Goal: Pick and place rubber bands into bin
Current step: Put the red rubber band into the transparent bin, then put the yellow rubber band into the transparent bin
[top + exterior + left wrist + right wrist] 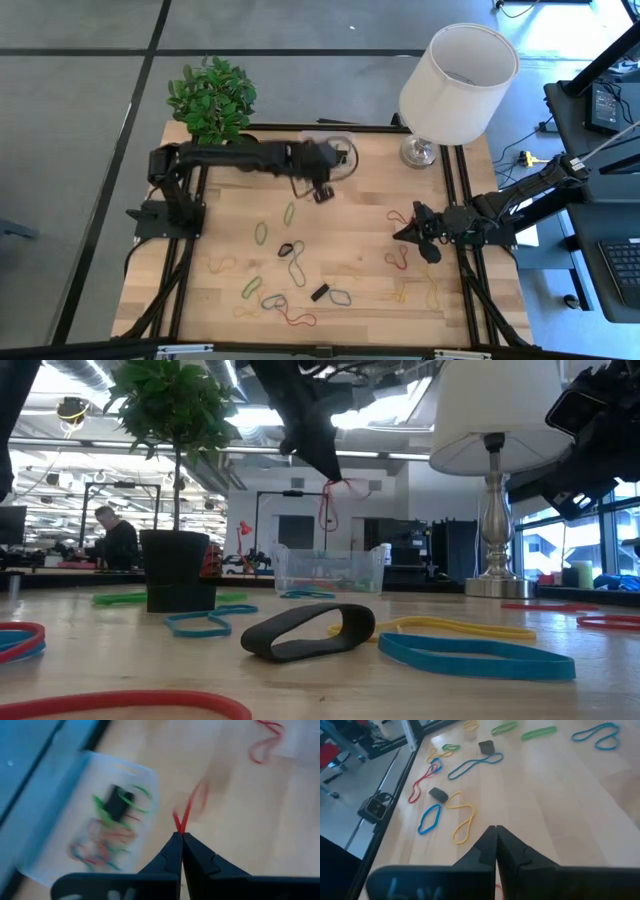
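My left gripper (322, 192) hangs above the table just on the near side of the clear bin (337, 150), shut on a red rubber band (189, 810). In the low view that band (328, 505) dangles well above the bin (330, 570). The bin (100, 820) holds several coloured bands. Many other rubber bands (290, 250) lie flat over the near half of the table. My right gripper (415, 232) is shut and empty, raised over the right part of the table, with loose bands (460, 822) below it. My left gripper pinches the red rubber band at its upper end (179, 826) between the two fingertips (172, 845), coming from above and pointing down. The band is lifted clear of the table and hangs slack below the fingers as a narrow loop (327, 510).
A black plant pot (180, 580) with a leafy plant (212, 100) stands at the far left corner. A white-shaded lamp (455, 85) on a metal base (492, 585) stands at the far right. A person (115, 540) sits in the room behind.
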Robot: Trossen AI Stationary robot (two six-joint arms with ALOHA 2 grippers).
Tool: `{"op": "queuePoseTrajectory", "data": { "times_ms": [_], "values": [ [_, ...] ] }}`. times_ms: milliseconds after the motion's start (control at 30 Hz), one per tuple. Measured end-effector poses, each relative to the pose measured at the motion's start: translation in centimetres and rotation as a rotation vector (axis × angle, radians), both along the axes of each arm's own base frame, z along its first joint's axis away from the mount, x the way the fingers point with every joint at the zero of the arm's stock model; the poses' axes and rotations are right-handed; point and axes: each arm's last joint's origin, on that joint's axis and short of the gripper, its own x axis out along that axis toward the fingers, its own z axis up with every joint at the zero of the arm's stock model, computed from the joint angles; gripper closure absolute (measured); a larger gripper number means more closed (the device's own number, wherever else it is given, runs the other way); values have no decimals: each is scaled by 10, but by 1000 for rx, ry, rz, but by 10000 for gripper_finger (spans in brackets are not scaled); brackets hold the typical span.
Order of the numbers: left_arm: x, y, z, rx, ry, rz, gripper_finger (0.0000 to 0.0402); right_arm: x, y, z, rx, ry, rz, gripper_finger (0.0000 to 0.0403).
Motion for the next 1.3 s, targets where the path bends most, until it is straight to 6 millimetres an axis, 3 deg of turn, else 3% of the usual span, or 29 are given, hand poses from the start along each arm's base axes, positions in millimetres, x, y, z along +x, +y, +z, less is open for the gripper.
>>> {"op": "queuePoseTrajectory", "data": {
  "times_ms": [300, 433, 567, 800, 967, 1167, 1300],
  "values": [
    [-19, 85, 7, 119, 14, -55, 399, 1, -4, 1, 13, -25, -153, 395],
    [-30, 110, 5, 122, 27, -72, 399, 1, -4, 1, 49, -22, -178, 395],
    [-30, 125, -15, 87, 81, -114, 399, 1, -4, 1, 58, -22, -183, 395],
    [-14, 131, -60, 34, 180, -197, 399, 1, -7, 2, 106, -42, -304, 395],
    [-12, 133, -78, -18, 227, -155, 384, 1, -7, 2, 109, -43, -312, 395],
    [-15, 133, -80, -54, 245, -111, 330, 1, -7, 2, 108, -43, -311, 395],
    [-12, 129, -68, -44, 221, -107, 299, 1, -7, 2, 107, -43, -311, 395]
  ]
}}
